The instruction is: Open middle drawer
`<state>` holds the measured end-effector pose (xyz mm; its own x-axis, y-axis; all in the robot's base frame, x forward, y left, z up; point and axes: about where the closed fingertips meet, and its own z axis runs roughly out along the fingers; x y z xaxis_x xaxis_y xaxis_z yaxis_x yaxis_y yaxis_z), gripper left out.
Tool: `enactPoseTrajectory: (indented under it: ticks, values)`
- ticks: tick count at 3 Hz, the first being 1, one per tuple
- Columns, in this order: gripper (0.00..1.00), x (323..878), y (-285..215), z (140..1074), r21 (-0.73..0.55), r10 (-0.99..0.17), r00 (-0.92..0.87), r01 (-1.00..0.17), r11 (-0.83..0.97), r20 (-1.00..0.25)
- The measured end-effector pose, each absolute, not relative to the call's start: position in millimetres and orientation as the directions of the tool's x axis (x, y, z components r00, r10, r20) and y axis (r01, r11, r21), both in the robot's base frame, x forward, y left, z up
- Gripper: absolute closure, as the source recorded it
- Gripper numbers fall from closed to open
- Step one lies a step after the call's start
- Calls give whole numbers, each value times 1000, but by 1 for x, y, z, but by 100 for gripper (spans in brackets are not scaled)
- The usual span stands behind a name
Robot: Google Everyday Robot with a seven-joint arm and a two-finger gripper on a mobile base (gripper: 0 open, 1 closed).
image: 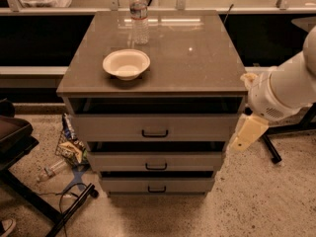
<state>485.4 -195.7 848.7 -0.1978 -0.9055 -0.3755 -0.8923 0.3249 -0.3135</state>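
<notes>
The middle drawer (156,160) is the second of three grey drawers in the cabinet, with a low flat front and a small black bar handle (156,167). It sits nearly flush, with a dark gap above it. My white arm (284,88) comes in from the right. Its cream gripper (249,132) hangs beside the cabinet's right edge, level with the top drawer (154,127) and above and to the right of the middle drawer. It touches nothing. The bottom drawer (157,184) lies below.
A white bowl (126,63) and a water bottle (139,14) stand on the cabinet top (197,58). A dark chair (15,137) and floor litter (69,147) are at the left. A black stand base (271,152) is at the right.
</notes>
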Motion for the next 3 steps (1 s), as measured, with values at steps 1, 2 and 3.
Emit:
enactPoseTrajectory:
  ticks: [1, 2, 3]
  values:
    - [0, 500, -184, 769, -320, -876, -174, -884, 340, -450]
    - [0, 511, -176, 730, -347, -856, -158, -866, 359, -493]
    - [0, 505, -171, 686, -340, -827, -170, -853, 396, -536]
